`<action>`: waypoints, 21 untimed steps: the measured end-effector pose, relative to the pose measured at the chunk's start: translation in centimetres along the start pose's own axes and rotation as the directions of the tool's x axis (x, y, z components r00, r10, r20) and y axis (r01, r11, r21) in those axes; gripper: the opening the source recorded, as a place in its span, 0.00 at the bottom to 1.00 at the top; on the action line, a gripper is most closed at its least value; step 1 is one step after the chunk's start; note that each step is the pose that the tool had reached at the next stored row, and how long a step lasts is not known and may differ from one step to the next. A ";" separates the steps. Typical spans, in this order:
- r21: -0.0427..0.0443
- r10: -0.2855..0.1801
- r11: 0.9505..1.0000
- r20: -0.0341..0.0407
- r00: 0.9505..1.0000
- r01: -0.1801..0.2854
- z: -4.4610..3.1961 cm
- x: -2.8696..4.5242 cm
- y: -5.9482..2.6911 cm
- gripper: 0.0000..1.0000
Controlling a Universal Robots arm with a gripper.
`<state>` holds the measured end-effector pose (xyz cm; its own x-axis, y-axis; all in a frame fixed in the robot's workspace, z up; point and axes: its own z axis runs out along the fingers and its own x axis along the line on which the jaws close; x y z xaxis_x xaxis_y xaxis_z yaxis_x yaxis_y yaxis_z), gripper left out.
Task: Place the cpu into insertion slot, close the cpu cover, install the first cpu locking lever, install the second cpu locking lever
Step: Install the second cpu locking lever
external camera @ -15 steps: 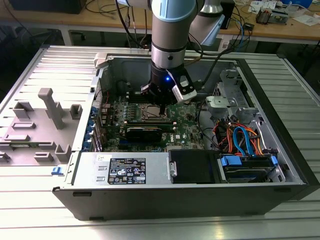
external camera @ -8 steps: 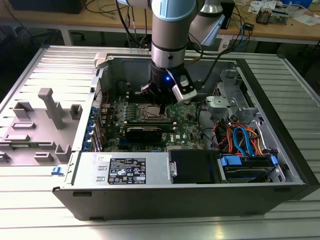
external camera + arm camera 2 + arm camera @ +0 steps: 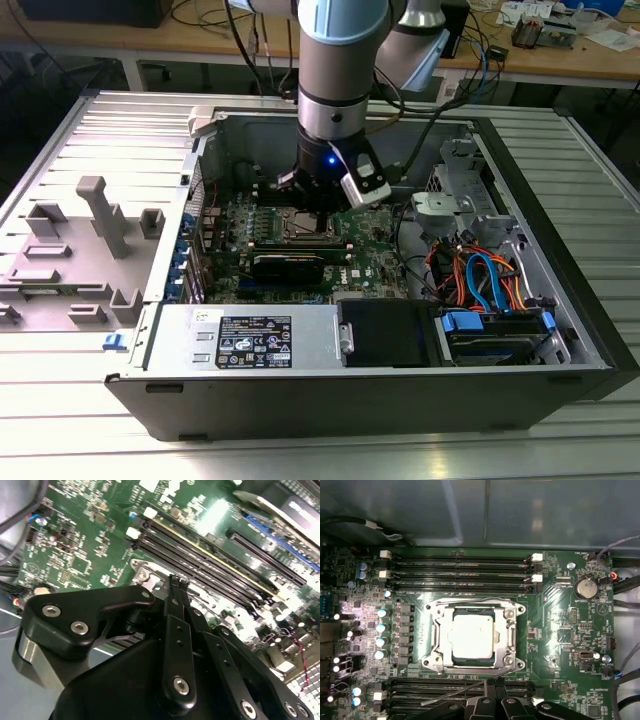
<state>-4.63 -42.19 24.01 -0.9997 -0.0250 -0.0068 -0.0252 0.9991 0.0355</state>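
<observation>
Green board (image 3: pixel 560 630), cpu (image 3: pixel 472 639) under closed cpu cover (image 3: pixel 473 611)

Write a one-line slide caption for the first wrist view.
Wrist camera above the green motherboard: the cpu sits in the insertion slot, framed by the cpu cover.

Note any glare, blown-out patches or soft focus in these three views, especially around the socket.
First wrist view: the cpu top is washed out to near white, and bright specks flare on the capacitors beside it. Second wrist view: the gripper linkage close to the lens looks soft, and glare whitens patches of the board beside the memory slots. Exterior view: even light, the arm shading the insertion slot.
</observation>
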 end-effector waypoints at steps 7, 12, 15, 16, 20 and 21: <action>0.000 0.000 1.000 0.000 1.000 0.000 -0.02 1.16 -0.39 0.11; -0.001 0.000 1.000 0.000 1.000 0.000 -0.02 1.34 -0.39 0.11; -0.001 0.000 1.000 0.000 1.000 0.000 -0.02 1.34 -0.39 0.11; -0.001 0.000 1.000 0.000 1.000 0.000 -0.02 1.34 -0.39 0.11; -0.001 0.000 1.000 0.000 1.000 0.000 -0.02 1.34 -0.39 0.11; -0.001 0.000 1.000 0.000 1.000 0.000 -0.02 1.34 -0.39 0.11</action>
<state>-5.96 -42.61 24.00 -0.9997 -0.0250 -0.0069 -0.0252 0.9990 0.0363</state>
